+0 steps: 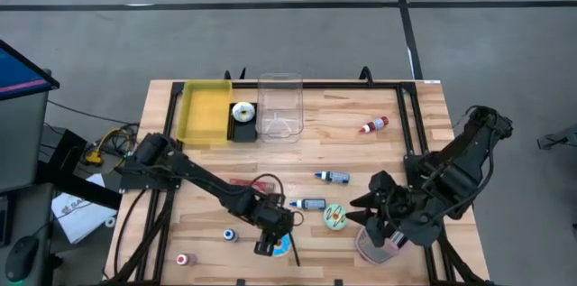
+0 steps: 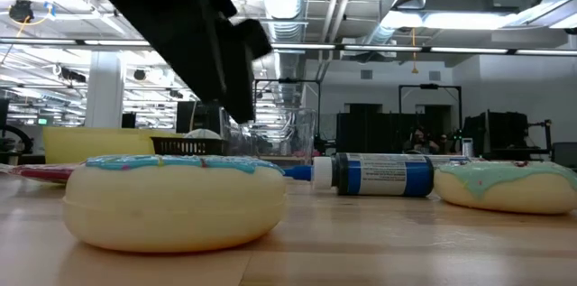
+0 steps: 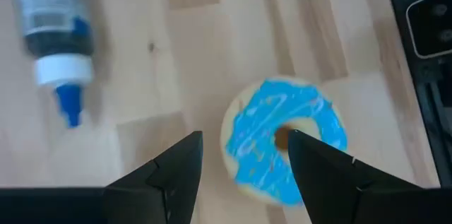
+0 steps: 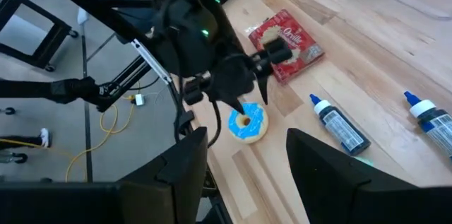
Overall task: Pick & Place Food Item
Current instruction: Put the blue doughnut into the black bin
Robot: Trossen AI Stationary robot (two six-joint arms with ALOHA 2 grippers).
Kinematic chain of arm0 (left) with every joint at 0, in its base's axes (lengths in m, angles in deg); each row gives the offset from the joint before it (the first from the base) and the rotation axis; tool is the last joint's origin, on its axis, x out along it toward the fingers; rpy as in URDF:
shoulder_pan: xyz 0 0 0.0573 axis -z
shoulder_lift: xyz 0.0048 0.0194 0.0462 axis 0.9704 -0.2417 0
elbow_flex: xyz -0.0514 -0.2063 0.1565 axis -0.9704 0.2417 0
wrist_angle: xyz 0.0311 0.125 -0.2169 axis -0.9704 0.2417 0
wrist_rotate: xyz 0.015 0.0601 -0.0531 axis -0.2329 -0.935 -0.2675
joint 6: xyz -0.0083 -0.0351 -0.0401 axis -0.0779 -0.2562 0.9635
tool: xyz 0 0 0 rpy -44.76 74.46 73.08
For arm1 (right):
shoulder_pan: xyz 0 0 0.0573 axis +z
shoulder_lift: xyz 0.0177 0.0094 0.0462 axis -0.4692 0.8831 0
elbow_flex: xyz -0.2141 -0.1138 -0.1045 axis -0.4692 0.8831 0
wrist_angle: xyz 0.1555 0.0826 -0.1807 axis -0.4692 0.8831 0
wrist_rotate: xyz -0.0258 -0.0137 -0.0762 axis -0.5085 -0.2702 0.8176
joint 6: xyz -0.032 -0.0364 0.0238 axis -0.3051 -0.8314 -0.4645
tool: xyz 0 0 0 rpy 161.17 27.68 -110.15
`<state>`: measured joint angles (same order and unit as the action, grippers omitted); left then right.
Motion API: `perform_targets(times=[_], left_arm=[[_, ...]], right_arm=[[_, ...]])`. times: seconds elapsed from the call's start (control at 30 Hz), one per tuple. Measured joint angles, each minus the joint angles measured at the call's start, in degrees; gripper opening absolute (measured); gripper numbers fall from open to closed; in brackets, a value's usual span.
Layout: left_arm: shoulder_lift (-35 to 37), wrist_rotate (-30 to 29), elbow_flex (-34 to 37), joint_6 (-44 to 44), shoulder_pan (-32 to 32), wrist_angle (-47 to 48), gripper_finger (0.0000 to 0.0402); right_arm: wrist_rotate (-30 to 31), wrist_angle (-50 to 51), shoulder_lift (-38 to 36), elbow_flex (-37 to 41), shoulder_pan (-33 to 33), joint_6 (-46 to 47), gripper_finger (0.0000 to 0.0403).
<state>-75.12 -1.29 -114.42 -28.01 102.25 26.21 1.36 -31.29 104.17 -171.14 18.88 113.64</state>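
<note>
While left gripper (image 3: pixel 244 160) hangs over the blue donut (image 3: pixel 286 139):
relation: donut just beyond the fingertips, slightly toward one finger; round, no long axis
left fingers: spread, empty
donuts: three, with green donut (image 1: pixel 335 216) right of the blue one
bottles: five
right gripper (image 4: pixel 244 157): spread, empty, farther right

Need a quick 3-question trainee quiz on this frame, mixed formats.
1. True or false: the left hand is shut on the blue-iced donut.
2. The yellow bin sits beside: A) a clear container B) a red bowl C) a pan.
3. Fill in: the right hand hangs over a ____-iced donut.

Key: 1 false, it is open above it; 2 A; 3 green.
</note>
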Motion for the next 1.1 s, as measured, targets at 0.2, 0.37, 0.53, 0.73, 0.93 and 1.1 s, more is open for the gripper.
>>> perform_targets(times=[0.2, 0.37, 0.53, 0.73, 0.93, 1.1], left_arm=[[-2.0, 0.3, 0.0, -0.1, 0.1, -0.9, 0.0205], [-2.7, 0.3, 0.1, -0.1, 0.2, -1.2, 0.0205], [-3.5, 0.3, 0.1, -0.1, 0.2, -2.2, 0.0205], [-3.8, 0.7, 0.2, -0.1, 0.0, -2.0, 0.0205], [-3.9, 2.4, 1.1, 0.0, 0.4, -2.5, 0.0205], [-3.9, 3.5, 2.1, 0.1, 0.3, -3.3, 0.0205]], right_arm=[[0.0, -0.6, 0.0, 0.0, 0.0, -0.1, 0.0187], [0.0, -0.6, 0.0, 0.0, 0.0, -0.2, 0.0187], [0.0, -0.6, 0.0, 0.0, 0.0, -0.2, 0.0187], [-0.1, -0.6, 0.0, 0.0, 0.0, -0.3, 0.0187], [-0.1, -0.6, 0.0, 0.0, 0.4, -0.2, 0.0187], [-0.1, -0.6, 0.0, 0.0, 0.4, -0.2, 0.0187]])
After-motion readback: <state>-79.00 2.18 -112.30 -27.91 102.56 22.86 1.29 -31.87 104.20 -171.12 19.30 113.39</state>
